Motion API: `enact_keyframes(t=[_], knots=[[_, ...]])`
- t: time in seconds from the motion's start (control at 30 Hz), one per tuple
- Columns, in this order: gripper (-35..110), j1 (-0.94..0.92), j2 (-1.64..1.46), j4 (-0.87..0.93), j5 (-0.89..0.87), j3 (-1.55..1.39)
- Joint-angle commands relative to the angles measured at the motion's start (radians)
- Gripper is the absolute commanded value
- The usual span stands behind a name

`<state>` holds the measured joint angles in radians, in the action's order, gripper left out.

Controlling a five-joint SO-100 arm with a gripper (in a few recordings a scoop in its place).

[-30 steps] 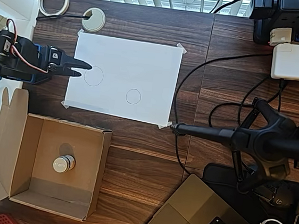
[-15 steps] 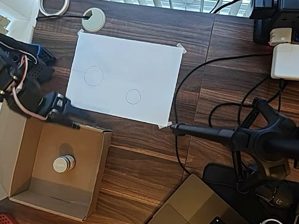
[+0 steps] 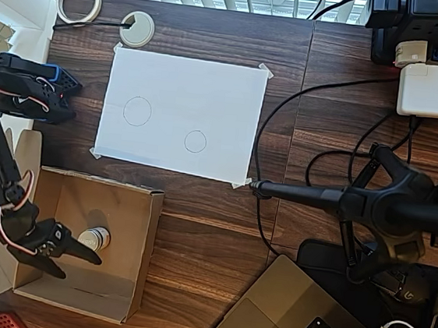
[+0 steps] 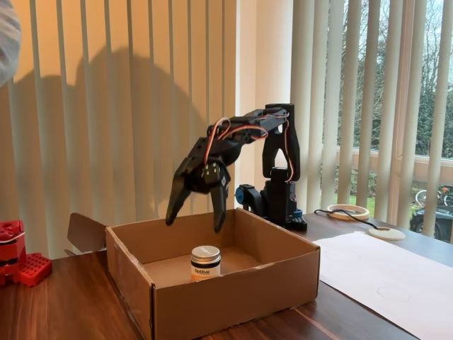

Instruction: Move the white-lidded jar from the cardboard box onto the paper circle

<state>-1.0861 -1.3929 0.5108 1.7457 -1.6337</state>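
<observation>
The white-lidded jar (image 3: 95, 238) (image 4: 205, 261) stands upright on the floor of the open cardboard box (image 3: 151, 235) (image 4: 233, 297). My gripper (image 3: 83, 268) (image 4: 193, 224) hangs open above the box's inside, just above the jar and slightly to one side, touching nothing. Its two black fingers point down with a wide gap between them. The paper circle (image 3: 195, 141), the smaller of two pencil rings, lies on the taped white sheet (image 3: 211, 93) (image 4: 368, 265) beyond the box.
A larger drawn circle (image 3: 137, 111) sits left of the small one. A tape roll (image 3: 79, 0) and desk grommet (image 3: 137, 28) lie at the back. A black camera stand (image 3: 371, 203), cables, a charger (image 3: 434, 90) and a laptop (image 3: 289, 320) crowd the right. Red blocks (image 4: 18, 258) sit beside the box.
The arm has swung from the sheet's left edge, past the box's far wall, to above the box's inside. The jaws now stand wider apart. The jar has not moved.
</observation>
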Motion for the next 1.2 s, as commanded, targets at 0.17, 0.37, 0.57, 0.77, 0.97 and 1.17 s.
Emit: enact_keyframes(t=[0.17,0.37,0.57,0.77,0.97,1.17], knots=[[49,0.005,0.124,-0.018,0.087,0.187],[49,0.002,0.166,0.006,0.126,0.183],[50,-0.009,0.192,0.061,0.172,0.183],[50,-0.021,0.179,0.114,0.209,0.138],[49,-0.032,0.16,0.149,0.244,0.098],[49,-0.035,0.124,0.152,0.236,0.04]])
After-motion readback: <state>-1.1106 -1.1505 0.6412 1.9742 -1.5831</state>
